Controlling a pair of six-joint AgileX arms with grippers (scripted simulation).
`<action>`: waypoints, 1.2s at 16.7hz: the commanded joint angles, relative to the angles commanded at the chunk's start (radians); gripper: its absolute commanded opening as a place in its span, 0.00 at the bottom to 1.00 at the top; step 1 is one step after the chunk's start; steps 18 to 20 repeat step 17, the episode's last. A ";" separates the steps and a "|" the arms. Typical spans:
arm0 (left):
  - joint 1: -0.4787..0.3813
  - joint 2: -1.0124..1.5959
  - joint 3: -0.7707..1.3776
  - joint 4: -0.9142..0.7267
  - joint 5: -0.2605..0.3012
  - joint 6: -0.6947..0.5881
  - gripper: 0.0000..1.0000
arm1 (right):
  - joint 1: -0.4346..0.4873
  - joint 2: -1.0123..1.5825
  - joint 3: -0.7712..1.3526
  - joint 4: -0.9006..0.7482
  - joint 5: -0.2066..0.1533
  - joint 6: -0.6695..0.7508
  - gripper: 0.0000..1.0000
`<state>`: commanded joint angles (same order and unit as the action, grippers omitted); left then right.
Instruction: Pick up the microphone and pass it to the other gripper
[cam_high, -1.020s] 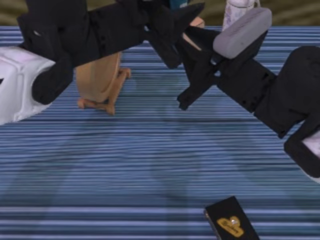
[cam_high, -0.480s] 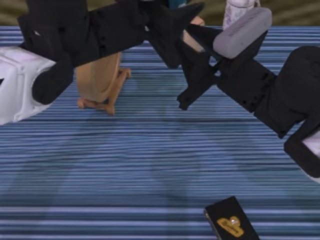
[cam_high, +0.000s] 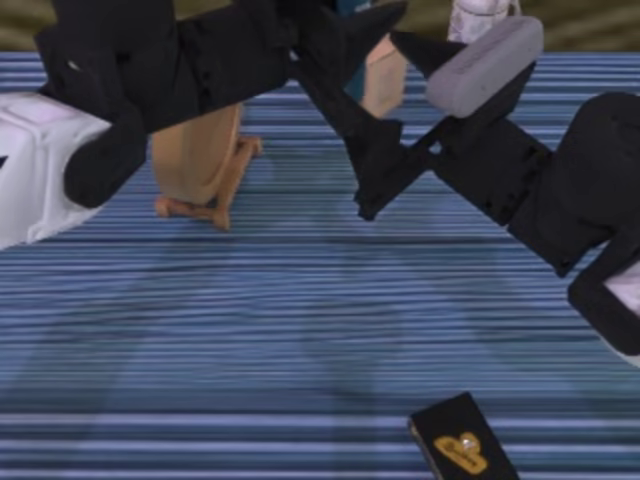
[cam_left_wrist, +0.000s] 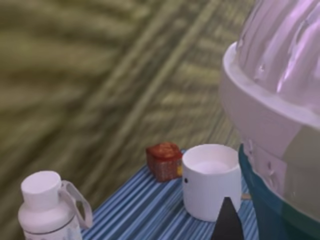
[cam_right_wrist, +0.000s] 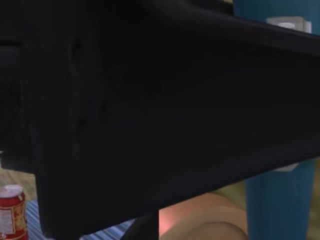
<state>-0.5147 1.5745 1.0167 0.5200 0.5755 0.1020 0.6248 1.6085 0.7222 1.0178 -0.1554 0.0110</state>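
The microphone (cam_left_wrist: 280, 115) fills the near side of the left wrist view, its white speckled head above its teal handle. My left gripper (cam_high: 355, 50) is shut on it high above the table's far edge. In the top view only a sliver of the teal handle (cam_high: 350, 6) shows. In the right wrist view the handle (cam_right_wrist: 277, 200) with its white mark stands behind the black left arm. My right gripper (cam_high: 378, 123) is just right of the left one, open wide, one finger (cam_high: 415, 48) up by the handle and the other low.
A peach cylinder (cam_high: 380, 80) stands under the grippers, with a wooden stand (cam_high: 200, 160) to its left. At the far edge are a white bottle (cam_left_wrist: 47, 210), a white cup (cam_left_wrist: 210, 180), a red cube (cam_left_wrist: 163, 160) and a red can (cam_right_wrist: 11, 210). A black box (cam_high: 462, 445) lies at the front.
My right gripper's fingers have spread wide apart, the upper one swinging up beside the handle. The left arm and the microphone have stayed where they were.
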 joint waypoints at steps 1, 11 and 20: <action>0.000 0.000 0.000 0.000 0.000 0.000 0.00 | 0.000 0.000 0.000 0.000 0.000 0.000 1.00; 0.068 -0.037 -0.027 -0.005 0.056 0.006 0.00 | -0.019 -0.100 -0.113 0.004 -0.016 -0.001 1.00; 0.162 -0.082 -0.070 -0.012 0.137 0.009 0.00 | -0.039 -0.246 -0.269 0.017 -0.046 0.003 1.00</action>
